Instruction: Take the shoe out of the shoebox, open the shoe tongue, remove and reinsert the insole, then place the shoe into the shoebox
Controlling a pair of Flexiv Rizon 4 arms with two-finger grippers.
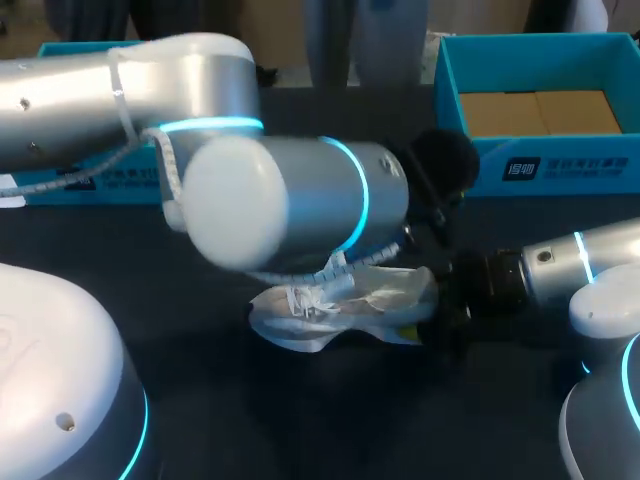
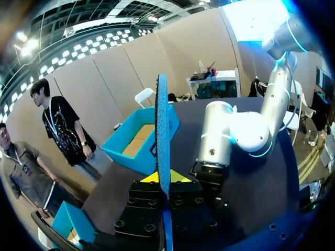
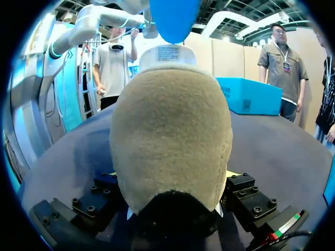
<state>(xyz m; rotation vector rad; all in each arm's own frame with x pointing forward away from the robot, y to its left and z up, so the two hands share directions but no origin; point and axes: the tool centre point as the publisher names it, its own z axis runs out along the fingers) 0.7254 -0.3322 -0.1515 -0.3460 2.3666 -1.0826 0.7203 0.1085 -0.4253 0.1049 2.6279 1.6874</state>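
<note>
L tool (image 2: 165, 178) pinched on blue insole (image 2: 162, 120), held upright; shoe (image 1: 345, 296) heel clamped by R tool (image 3: 171, 177) on counter (image 1: 300, 420); shoebox (image 1: 545, 168) well apart, at far edge.

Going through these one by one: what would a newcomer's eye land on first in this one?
The left arm bulks across the middle of the head view, above a white shoe lying on the dark table. The left gripper is shut on a blue insole that stands edge-on between its fingers. The right gripper clamps the shoe's tan heel, and the open blue shoebox sits at the table's far right.
</note>
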